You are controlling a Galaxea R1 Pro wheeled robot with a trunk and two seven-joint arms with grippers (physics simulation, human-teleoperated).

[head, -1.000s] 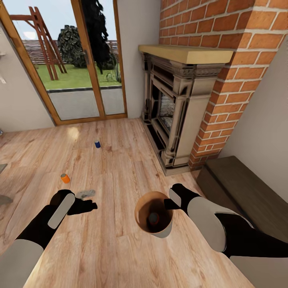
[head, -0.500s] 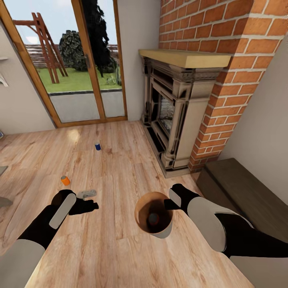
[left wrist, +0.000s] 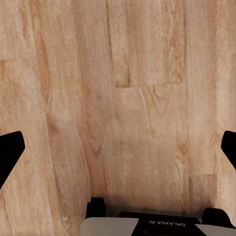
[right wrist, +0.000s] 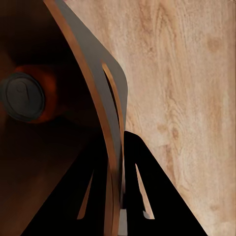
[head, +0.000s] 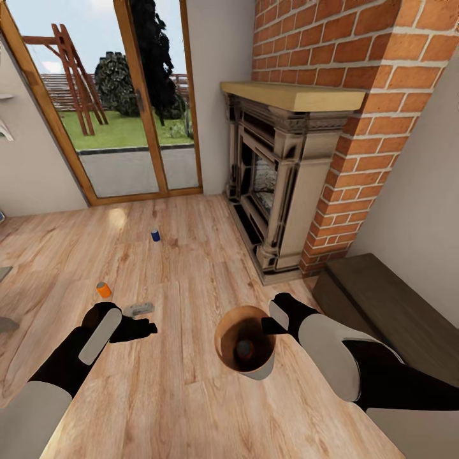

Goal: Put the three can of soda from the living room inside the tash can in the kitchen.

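living room, light wood plank floor [head: 191,382]. brick chimney [head: 357,95] with ornate fireplace [head: 274,185] ahead right, glass doors [head: 108,102] ahead left, a dark low bench [head: 389,312] by the right wall.

right gripper [head: 271,325] clamped on the rim of the trash can [head: 245,347]; in the right wrist view its fingers [right wrist: 142,196] straddle the copper wall [right wrist: 105,128], one inside, one outside. the bin hangs above the floor, mouth up. one orange can [right wrist: 27,96] lies inside it, grey top showing.

left gripper [head: 143,329] hangs low over bare planks, fingers [left wrist: 10,152] spread wide apart, nothing between them.

second orange can [head: 103,290] stands on the floor, just ahead of the left gripper. dark blue can [head: 155,235] stands farther out, toward the glass doors, well apart from the orange one.
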